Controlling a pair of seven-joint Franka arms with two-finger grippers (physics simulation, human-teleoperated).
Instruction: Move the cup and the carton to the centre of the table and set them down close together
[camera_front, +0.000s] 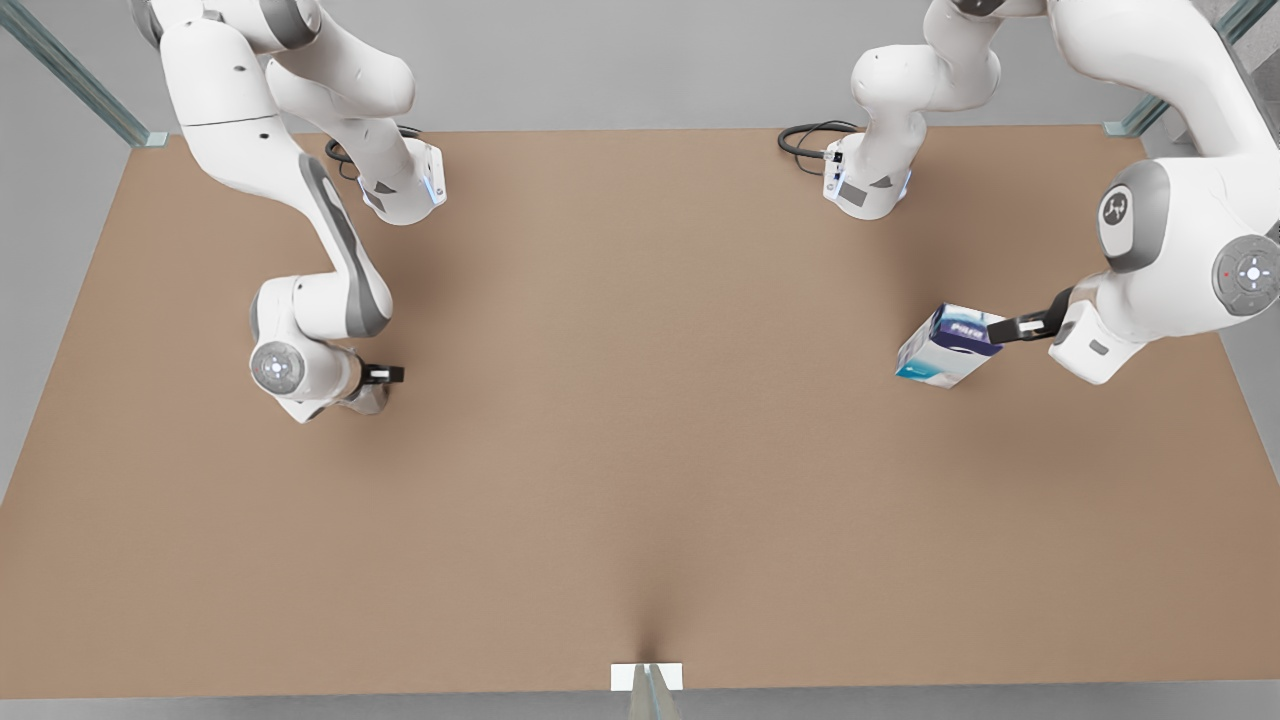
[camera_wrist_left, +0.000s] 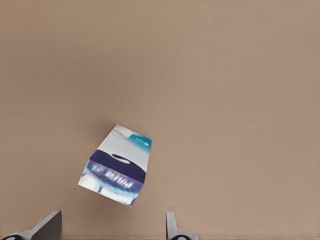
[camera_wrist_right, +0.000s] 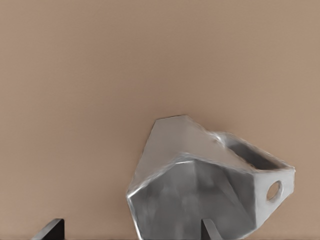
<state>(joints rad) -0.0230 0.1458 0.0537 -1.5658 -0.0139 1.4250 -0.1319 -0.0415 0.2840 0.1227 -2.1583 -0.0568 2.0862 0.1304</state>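
The carton (camera_front: 945, 345), white with a dark blue panel and a teal edge, lies askew on the tan table (camera_front: 640, 450) at the front view's right. My left gripper (camera_front: 1005, 328) hovers at the carton's edge. In the left wrist view the carton (camera_wrist_left: 117, 165) lies just ahead of the open left gripper (camera_wrist_left: 111, 225). At the front view's left, my right gripper (camera_front: 385, 375) is over the silvery faceted cup (camera_front: 368, 400), which the wrist mostly hides. The right gripper (camera_wrist_right: 130, 227) stands open in its wrist view, one finger in front of the cup (camera_wrist_right: 200, 185).
Both arm bases (camera_front: 400, 190) (camera_front: 865, 185) stand at the table's far edge, with black cables beside them. A small white bracket (camera_front: 646, 677) sits at the middle of the near edge. The wide middle of the tabletop lies between the two objects.
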